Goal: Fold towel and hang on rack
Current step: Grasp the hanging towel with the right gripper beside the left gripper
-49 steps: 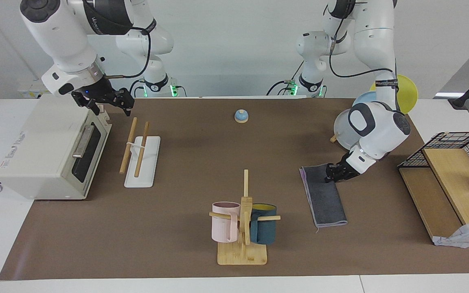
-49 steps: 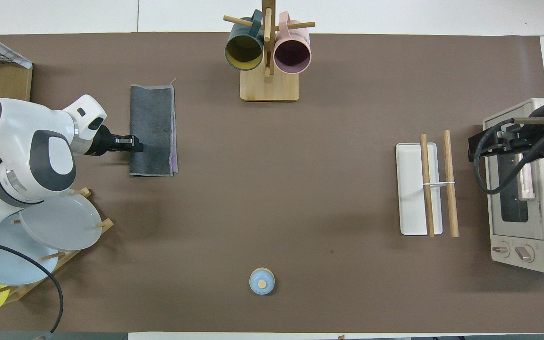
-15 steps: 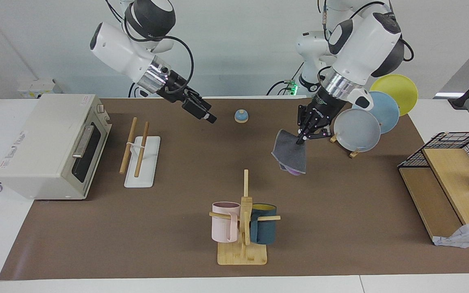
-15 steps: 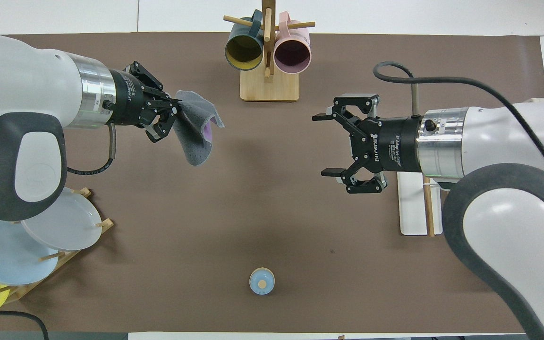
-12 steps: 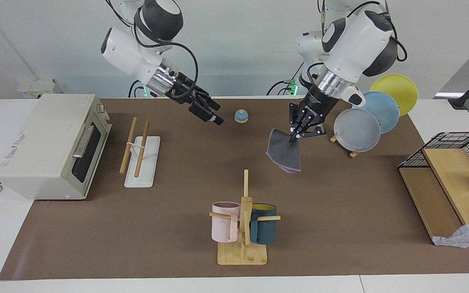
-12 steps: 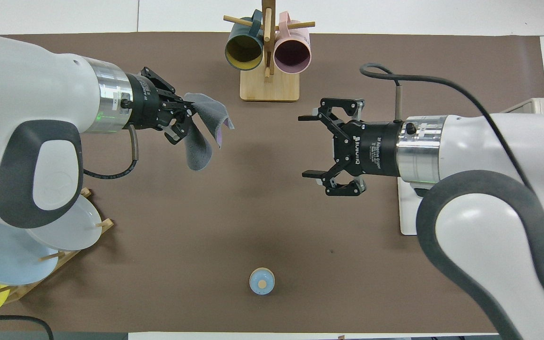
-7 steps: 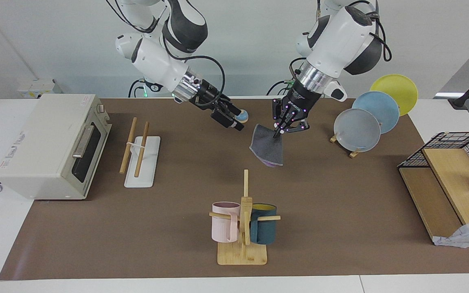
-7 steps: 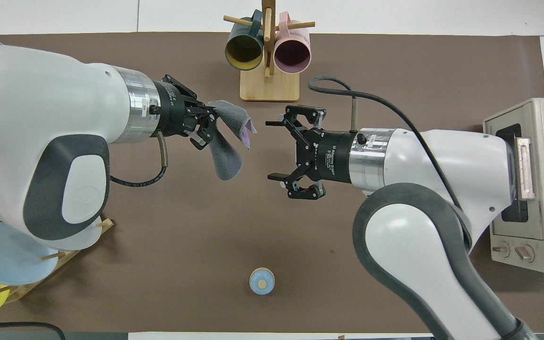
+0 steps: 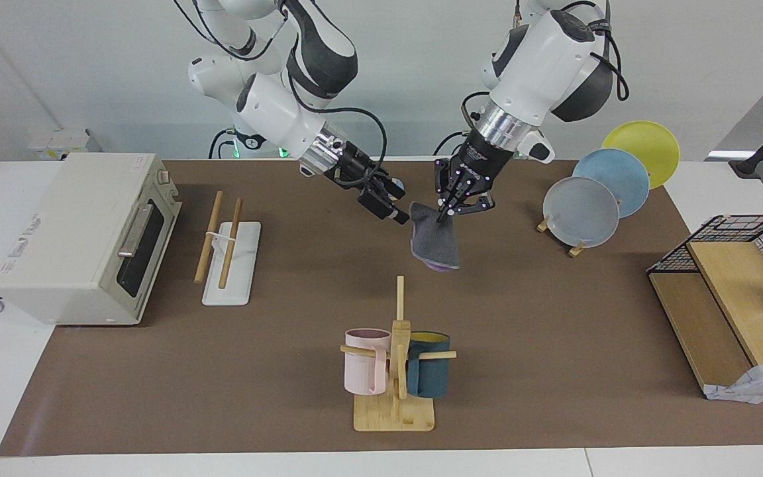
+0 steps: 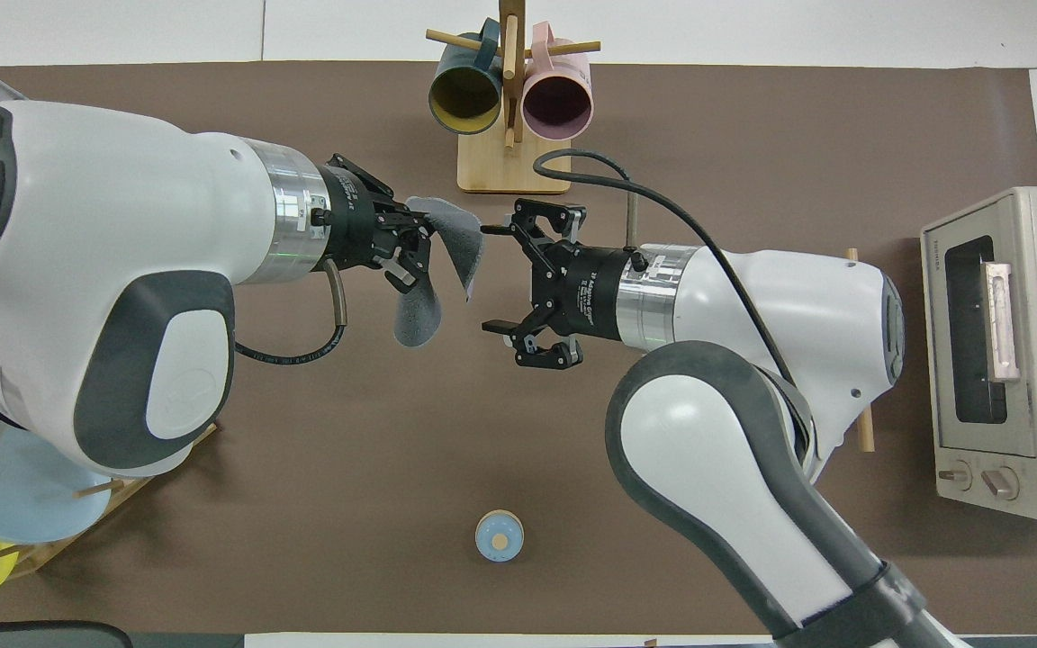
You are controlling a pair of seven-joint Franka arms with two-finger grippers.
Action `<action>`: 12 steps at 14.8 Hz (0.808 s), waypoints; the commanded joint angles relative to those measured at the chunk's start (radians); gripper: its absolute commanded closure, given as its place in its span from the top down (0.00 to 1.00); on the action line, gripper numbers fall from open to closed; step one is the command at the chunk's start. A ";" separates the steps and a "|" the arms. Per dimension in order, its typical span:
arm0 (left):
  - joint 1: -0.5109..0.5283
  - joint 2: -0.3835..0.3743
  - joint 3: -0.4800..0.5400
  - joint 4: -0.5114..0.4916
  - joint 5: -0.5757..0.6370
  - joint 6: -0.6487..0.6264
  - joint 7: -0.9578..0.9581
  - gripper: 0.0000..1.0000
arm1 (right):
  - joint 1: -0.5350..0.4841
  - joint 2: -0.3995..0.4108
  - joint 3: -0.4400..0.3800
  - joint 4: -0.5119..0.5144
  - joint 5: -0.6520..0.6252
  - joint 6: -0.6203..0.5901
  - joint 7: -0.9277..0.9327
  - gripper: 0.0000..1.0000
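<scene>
1. Left gripper point(image 9: 446, 213) clenched on the towel's point(image 9: 433, 242) top corner, up over mid-table; towel hangs below it, grey face out.
2. Right gripper point(image 9: 400, 214) fingers spread, just beside the towel's upper edge.
3. Rack point(image 9: 230, 255) on the table, well apart from both, at the right arm's end.

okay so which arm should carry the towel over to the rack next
Probably the right. Its open claw is already level with the towel, which hangs from the left claw in the air above the middle of the table, and the rack stands at the right arm's end, by the toaster oven.
</scene>
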 commanded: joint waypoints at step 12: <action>-0.016 -0.041 0.010 -0.056 0.001 0.038 -0.051 0.00 | 0.007 0.104 -0.001 0.134 0.043 0.081 -0.006 1.00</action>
